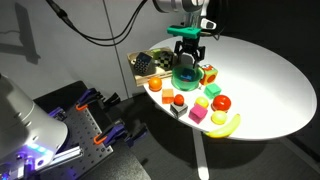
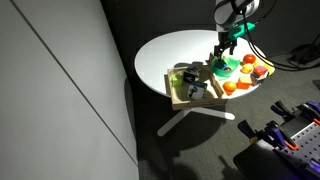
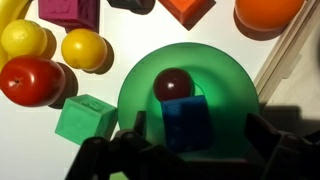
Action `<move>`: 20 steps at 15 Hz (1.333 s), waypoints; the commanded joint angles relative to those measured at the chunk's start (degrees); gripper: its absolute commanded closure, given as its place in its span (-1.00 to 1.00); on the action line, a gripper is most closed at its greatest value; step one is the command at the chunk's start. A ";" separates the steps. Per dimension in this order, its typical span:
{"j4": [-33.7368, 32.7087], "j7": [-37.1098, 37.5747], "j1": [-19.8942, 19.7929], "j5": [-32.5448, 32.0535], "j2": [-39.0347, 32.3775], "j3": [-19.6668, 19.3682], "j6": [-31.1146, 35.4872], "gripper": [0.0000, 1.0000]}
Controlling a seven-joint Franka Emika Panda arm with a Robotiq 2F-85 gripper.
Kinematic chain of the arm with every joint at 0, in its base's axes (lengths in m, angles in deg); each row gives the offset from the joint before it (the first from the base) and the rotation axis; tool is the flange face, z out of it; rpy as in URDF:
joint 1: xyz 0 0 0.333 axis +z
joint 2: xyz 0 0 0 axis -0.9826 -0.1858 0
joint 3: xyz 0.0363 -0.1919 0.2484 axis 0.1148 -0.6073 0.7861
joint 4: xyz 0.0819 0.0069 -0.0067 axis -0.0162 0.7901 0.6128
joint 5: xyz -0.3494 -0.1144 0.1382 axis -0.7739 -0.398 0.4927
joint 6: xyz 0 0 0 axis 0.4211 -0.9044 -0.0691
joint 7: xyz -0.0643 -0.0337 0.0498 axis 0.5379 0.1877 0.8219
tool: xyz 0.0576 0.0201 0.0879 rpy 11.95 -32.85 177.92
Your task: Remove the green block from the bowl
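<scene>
Here, my jaws spread wide and empty over the shiny round green plastic bowl (image 3: 226,88), small blue-teal cube (image 3: 185,125) inside it, just beside a dark red ball (image 3: 172,83)

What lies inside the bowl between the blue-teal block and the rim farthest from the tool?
A dark red ball, right beside the blue-teal block, inside the green bowl. The wrist view shows it.
</scene>
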 commanded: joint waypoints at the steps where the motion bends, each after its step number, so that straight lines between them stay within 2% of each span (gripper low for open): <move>1: -0.59 -0.09 -0.87 -0.18 -0.69 0.85 1.31 -1.00; 8: -1.04 -1.56 -1.94 0.53 -1.61 1.60 4.07 -1.00; 20: -3.08 -4.14 -3.62 0.52 -4.64 2.10 4.21 -1.00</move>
